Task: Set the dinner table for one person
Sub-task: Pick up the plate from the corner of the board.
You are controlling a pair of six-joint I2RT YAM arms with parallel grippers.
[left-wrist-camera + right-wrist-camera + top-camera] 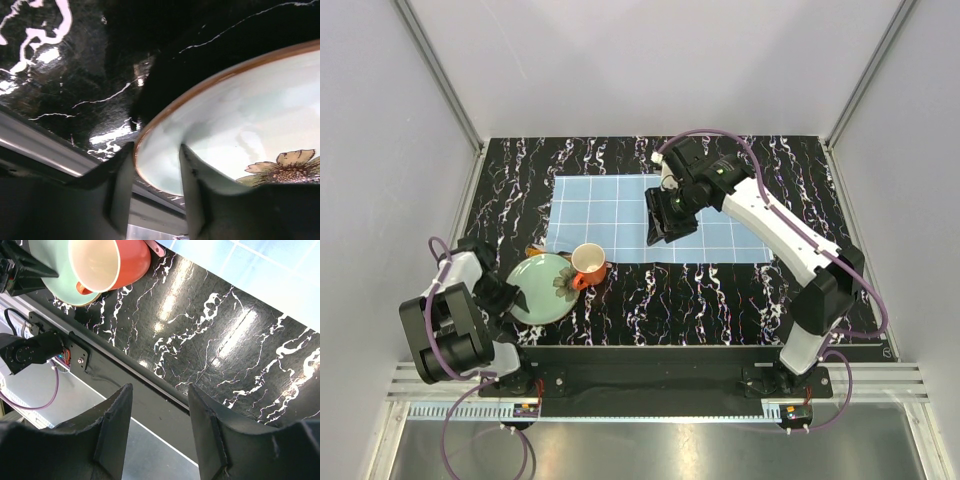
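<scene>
Tabletop [700,300] spans workspace between walls. Placemat [610,215] lies flat at far centre, no dishes on it. Plate [535,290] and cup [587,262] bunched off mat, near left. Left pincer [156,149] apart, straddling plate rim, not visibly clamped. Right pincer [160,390] apart, empty, above mat. Judgement: early stage; mat laid, plate and cup unplaced.

White links [788,236], black joints [820,296] — purple cables [705,131]; fingers [112,430] seemingly matte black.
</scene>
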